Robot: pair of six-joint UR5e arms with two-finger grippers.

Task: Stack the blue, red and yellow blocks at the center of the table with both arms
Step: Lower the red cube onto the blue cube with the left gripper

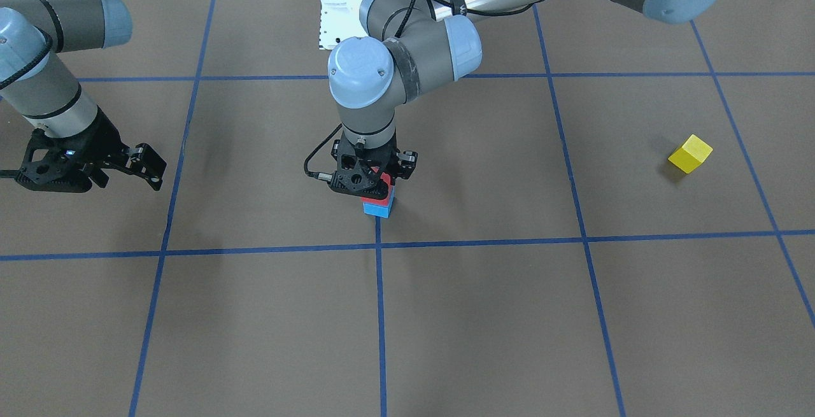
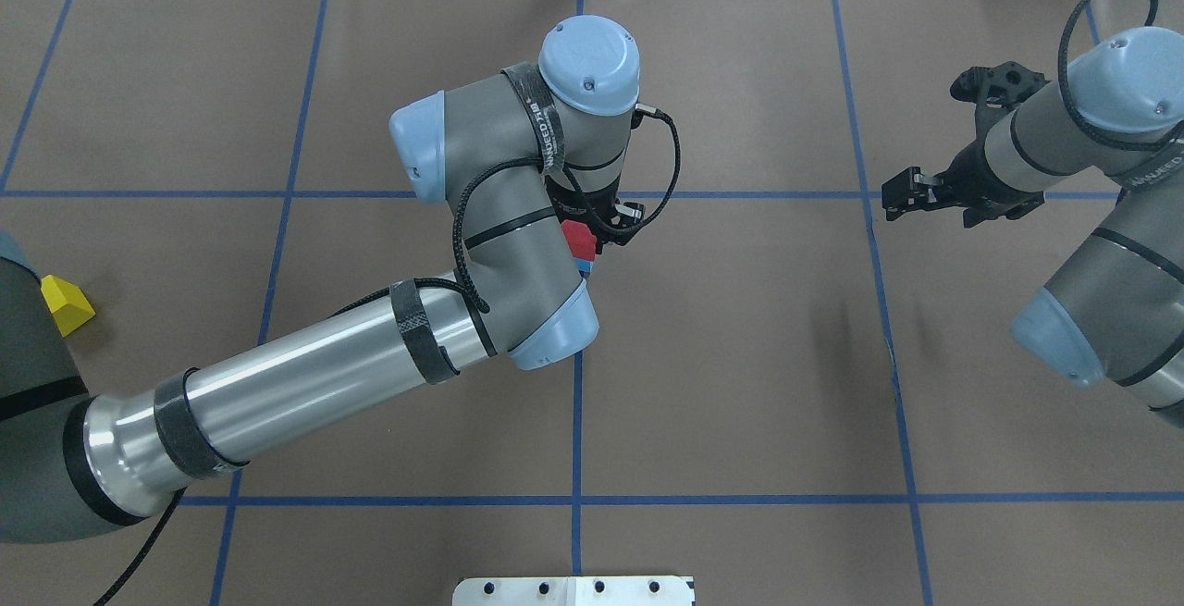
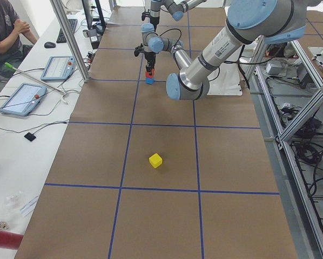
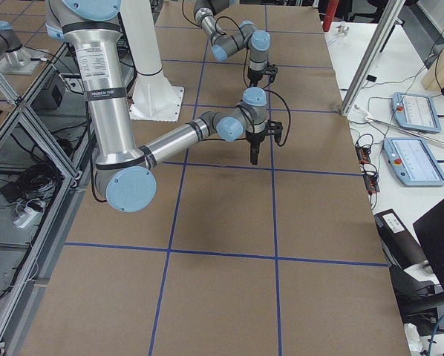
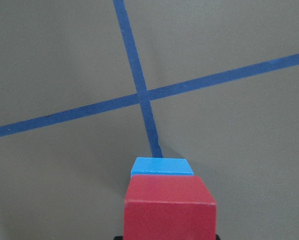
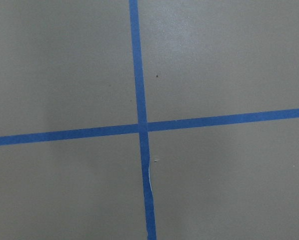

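The red block [image 1: 377, 199] sits on top of the blue block [image 1: 378, 209] beside the tape crossing at the table's middle. My left gripper [image 1: 375, 181] stands straight down over the stack, shut on the red block [image 5: 169, 210], with the blue block [image 5: 162, 166] showing just beyond it. The stack also shows under the left wrist in the overhead view [image 2: 580, 240]. The yellow block [image 1: 690, 153] lies alone far out on my left side [image 2: 67, 304]. My right gripper [image 1: 127, 178] hangs open and empty off to my right [image 2: 925, 204], well away from the stack.
Brown table cover with a grid of blue tape lines [image 1: 379, 315]. The left arm's elbow and forearm [image 2: 305, 375] span the area between the yellow block and the stack. A person and tablets sit beyond the table's far edge [image 3: 21, 97].
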